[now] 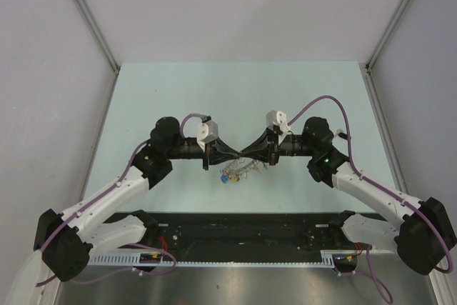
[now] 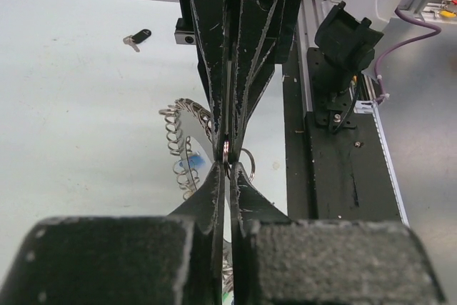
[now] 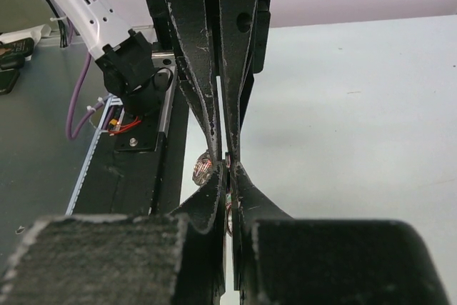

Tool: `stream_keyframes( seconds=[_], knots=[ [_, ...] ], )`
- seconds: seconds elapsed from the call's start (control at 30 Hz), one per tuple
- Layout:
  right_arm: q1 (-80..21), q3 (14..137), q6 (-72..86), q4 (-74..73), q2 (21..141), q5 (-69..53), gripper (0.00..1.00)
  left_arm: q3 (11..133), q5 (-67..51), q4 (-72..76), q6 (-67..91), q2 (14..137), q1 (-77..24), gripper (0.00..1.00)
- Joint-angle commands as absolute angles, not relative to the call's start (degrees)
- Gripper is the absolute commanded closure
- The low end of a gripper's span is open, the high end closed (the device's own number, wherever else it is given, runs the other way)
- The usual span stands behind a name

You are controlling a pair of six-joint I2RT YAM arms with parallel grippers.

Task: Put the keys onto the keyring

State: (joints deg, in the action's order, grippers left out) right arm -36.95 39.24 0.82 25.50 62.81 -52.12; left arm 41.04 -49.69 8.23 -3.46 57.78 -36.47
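The left gripper [image 1: 237, 153] and the right gripper [image 1: 251, 153] meet tip to tip above the middle of the table [image 1: 178, 91]. Each has its 2 fingers pressed almost together on the same small metal ring [image 2: 226, 150]. From the left wrist view, part of that ring's loop pokes out at 3 o'clock of the pinch. I cannot tell whether a key hangs from it. The keyring [image 2: 177, 141], a coiled grey loop, hangs from the small ring at 6 o'clock of the tips in the top view, close below them. A blue key [image 2: 187, 166] lies inside its curve. A black key [image 2: 137, 36] lies well apart, at 10 o'clock of the tips in the left wrist view. The step in hand looks like passing or prying the small ring between the 2 grippers. To do it well, 1 gripper should keep a firm pinch while the other shifts its hold. If both ease at once, the whole keyring probably drops to the table. Any pull should be slow and in line with the fingers, since a sideways twist could flick so small a part away.
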Motion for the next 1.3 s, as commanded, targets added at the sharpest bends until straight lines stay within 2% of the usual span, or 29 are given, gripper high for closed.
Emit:
stream_keyframes(
  seconds=[0.0, 0.03, 0.07, 0.17, 0.3, 0.43, 0.53, 0.83, 1.27],
  knots=[
    [-37.71, 40.78, 0.97, 28.04, 61.09, -53.70, 1.00, 42.10, -48.08, 8.62, -4.22, 58.10, -37.00, 1.00],
    [-37.71, 40.78, 0.97, 26.47, 60.74, -53.44, 0.99, 42.19, -45.99, 8.27, -4.48, 58.01, -37.09, 1.00],
    [-37.71, 40.78, 1.05, 25.59, 60.04, -52.31, 0.86, 42.36, -45.10, 7.65, -4.83, 57.83, -37.00, 1.00],
    [-37.36, 41.48, 0.18, 18.57, 56.17, -46.79, 0.63, 43.33, -42.37, 4.14, -7.38, 57.74, -37.00, 1.00],
    [-37.27, 45.78, -4.12, 4.07, 52.91, -40.62, 0.56, 44.91, -40.43, -1.56, -10.01, 58.01, -37.00, 1.00],
    [-37.53, 50.44, -6.85, -7.62, 54.05, -37.18, 0.56, 45.44, -39.90, -4.21, -12.30, 57.57, -37.09, 1.00],
    [-38.49, 53.52, -8.52, -11.15, 57.29, -36.30, 0.59, 45.61, -39.73, -5.88, -13.79, 57.30, -37.35, 1.00],
    [-44.82, 58.80, -13.71, -13.36, 66.70, -30.51, 0.68, 46.14, -39.20, -7.82, -14.68, 56.78, -37.62, 1.00],
    [-46.58, 61.26, -16.08, -14.41, 72.16, -30.50, 0.75, 46.23, -39.73, -8.09, -14.68, 56.42, -37.79, 1.00]
  ],
)
